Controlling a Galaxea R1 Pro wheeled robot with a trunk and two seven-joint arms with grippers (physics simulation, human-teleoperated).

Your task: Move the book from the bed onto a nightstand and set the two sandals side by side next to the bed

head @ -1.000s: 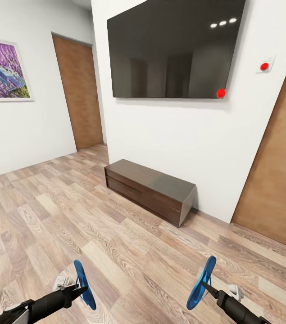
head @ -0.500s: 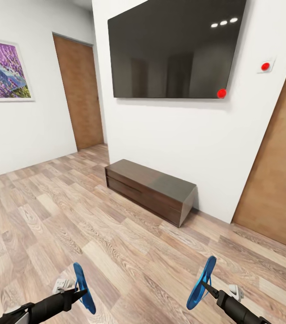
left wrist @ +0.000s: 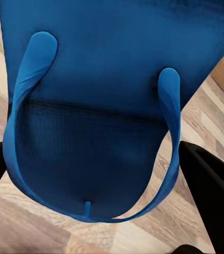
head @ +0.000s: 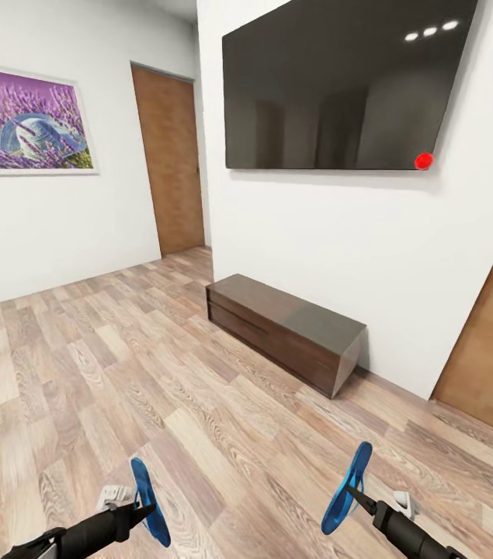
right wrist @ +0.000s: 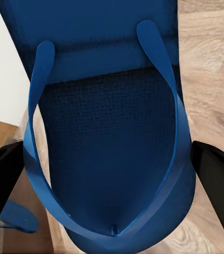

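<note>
I carry one blue sandal in each hand. In the head view my left gripper (head: 147, 510) is shut on the left sandal (head: 150, 503), held on edge low over the floor. My right gripper (head: 348, 490) is shut on the other sandal (head: 354, 477), also held upright. Up close, the left wrist view has a blue sole and Y-strap (left wrist: 112, 79) between dark fingers (left wrist: 209, 185). The right wrist view has the same kind of sole (right wrist: 112, 159) between its fingers (right wrist: 217, 180). The bed, the book and the nightstands are out of view.
A long low dark bench (head: 285, 330) stands against the white wall under a large black screen (head: 339, 85). Brown doors are at the far left (head: 172, 163) and at the right edge (head: 487, 365). A purple picture (head: 25, 120) hangs on the left wall. Wood-plank floor (head: 122, 365) stretches ahead.
The whole view has swung to the left, so bench, screen and doors sit further right in the picture. Both grippers still hold their sandals the same way.
</note>
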